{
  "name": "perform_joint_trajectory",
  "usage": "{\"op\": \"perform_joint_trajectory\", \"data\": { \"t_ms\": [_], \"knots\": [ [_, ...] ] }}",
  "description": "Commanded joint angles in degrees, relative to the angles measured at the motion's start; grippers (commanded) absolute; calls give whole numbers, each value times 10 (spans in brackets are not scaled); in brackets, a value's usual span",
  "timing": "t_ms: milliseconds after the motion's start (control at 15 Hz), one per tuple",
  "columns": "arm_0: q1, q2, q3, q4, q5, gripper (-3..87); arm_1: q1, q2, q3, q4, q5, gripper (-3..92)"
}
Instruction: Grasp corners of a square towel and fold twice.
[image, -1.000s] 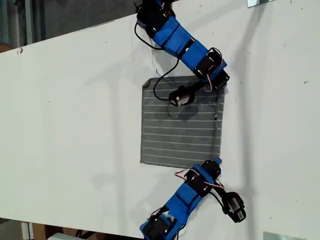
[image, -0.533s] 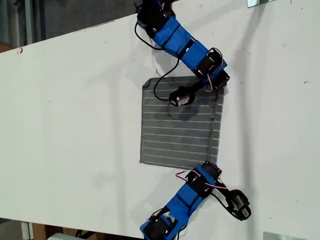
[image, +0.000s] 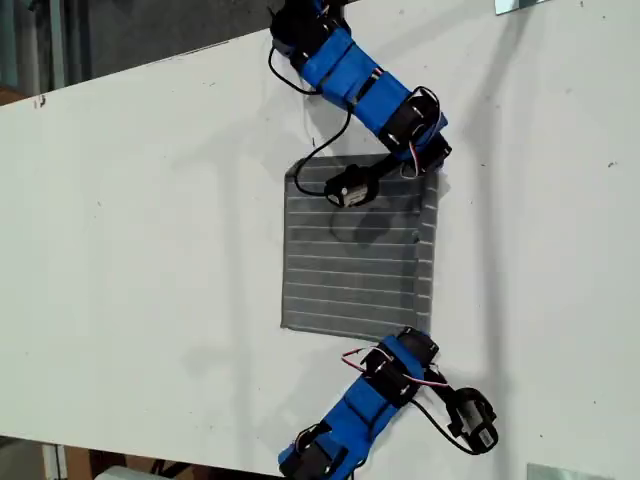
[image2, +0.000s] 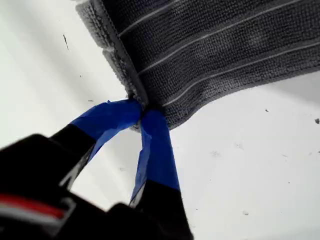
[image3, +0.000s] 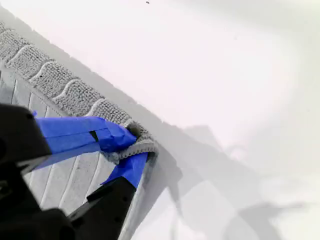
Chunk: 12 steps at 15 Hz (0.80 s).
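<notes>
Pinching towel (image2: 225, 50) corners, my first hand (image2: 142, 112), my second hand (image3: 131, 145)

a white table (image: 150, 250) is carrying everything, running slantwise across the exterior view. the grey striped towel (image: 350, 255) is lying spread on it near the middle, with its edge toward the exterior view's right lifting slightly off the surface.

Bright, even light washes the white worktop (image: 150, 250), nearly overexposed in both wrist views. Soft grey arm shadows fall across the exterior view's right half. Close-up fingers (image2: 155, 150) blur slightly; the towel (image2: 215, 50) weave stays sharp.
</notes>
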<state>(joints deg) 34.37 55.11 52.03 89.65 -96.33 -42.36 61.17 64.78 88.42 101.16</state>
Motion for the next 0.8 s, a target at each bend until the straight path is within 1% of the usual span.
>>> {"op": "perform_joint_trajectory", "data": {
  "t_ms": [0, 200, 267, 400, 600, 733],
  "knots": [
    [-9, 71, -23, 20, 15, -1, 13, 69, -32, 42, 5, -1],
    [-34, 138, -23, 33, 62, -1, 65, 120, -27, 86, -8, -1],
    [-58, 156, -19, 50, 76, -1, 91, 142, -13, 87, -23, -1],
    [-118, 207, 18, 64, 112, -1, 142, 179, -6, 98, -59, -1],
    [-205, 280, 86, 65, 160, -1, 208, 256, 35, 109, -102, -1],
    [-243, 323, 132, 64, 179, -1, 238, 304, 76, 123, -105, -1]
  ]
}}
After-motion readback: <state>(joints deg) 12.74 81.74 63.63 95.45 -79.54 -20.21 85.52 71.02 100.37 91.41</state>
